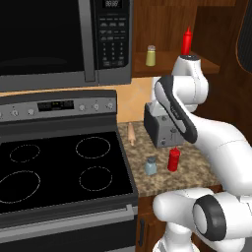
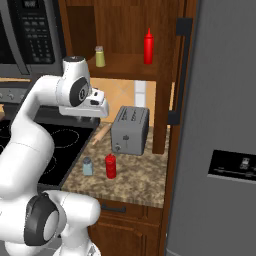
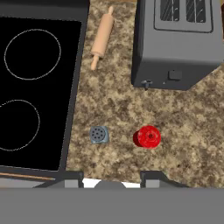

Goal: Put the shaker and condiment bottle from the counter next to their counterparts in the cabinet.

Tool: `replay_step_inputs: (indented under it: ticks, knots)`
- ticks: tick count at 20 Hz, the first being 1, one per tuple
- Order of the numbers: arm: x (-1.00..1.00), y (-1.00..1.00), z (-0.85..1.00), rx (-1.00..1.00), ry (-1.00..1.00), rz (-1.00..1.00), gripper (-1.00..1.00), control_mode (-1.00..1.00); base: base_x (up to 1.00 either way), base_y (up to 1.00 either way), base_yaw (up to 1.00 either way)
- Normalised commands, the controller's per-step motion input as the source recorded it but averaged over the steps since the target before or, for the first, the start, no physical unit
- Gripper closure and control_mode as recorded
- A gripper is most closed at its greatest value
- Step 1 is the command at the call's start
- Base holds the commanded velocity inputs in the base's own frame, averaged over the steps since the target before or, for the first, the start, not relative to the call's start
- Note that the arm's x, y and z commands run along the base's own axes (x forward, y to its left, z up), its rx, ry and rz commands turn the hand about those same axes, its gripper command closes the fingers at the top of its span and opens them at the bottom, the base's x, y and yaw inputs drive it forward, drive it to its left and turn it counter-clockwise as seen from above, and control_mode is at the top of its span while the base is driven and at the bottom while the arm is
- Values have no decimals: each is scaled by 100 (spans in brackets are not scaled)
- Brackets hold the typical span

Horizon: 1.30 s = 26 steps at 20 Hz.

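Red bottles (image 1: 173, 159) (image 1: 186, 41) two (shakers (image 1: 150, 166) (image 1: 151, 55) too)

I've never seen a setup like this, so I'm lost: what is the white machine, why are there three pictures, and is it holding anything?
The white machine is a robot arm with a two-finger gripper, in a computer-drawn kitchen. Two pictures come from cameras behind the arm, one on its left and one on its right. The third looks straight down from a camera on the hand itself; the two small dark tips at its bottom are the fingers.

On the speckled counter stand a small blue-grey shaker and a stubby red bottle, apart from each other. Behind them are a grey toaster and a wooden rolling pin. The black stovetop lies beside the counter. Up on the cabinet shelf stand a yellowish shaker and a slim red bottle.

The gripper hangs above the counter, open, holding nothing.
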Motion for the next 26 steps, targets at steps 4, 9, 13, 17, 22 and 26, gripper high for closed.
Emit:
replay_step_inputs:
  ticks: [4,9,13,17,22,26]
  knots:
    - [-14,0,-1,-6,-8,0,-100,-100,0,0,0]
    - [-42,13,-20,0,-2,-10,-100,-100,0,0,0]
    - [-14,13,-53,-12,6,-5,-100,-100,0,0,0]
    - [-21,35,-39,-27,-8,-18,-100,-100,0,0,0]
    - [-35,14,-59,-8,-8,-36,-100,-100,0,0,0]
    - [-41,0,-54,0,-4,-10,-100,-100,0,0,0]
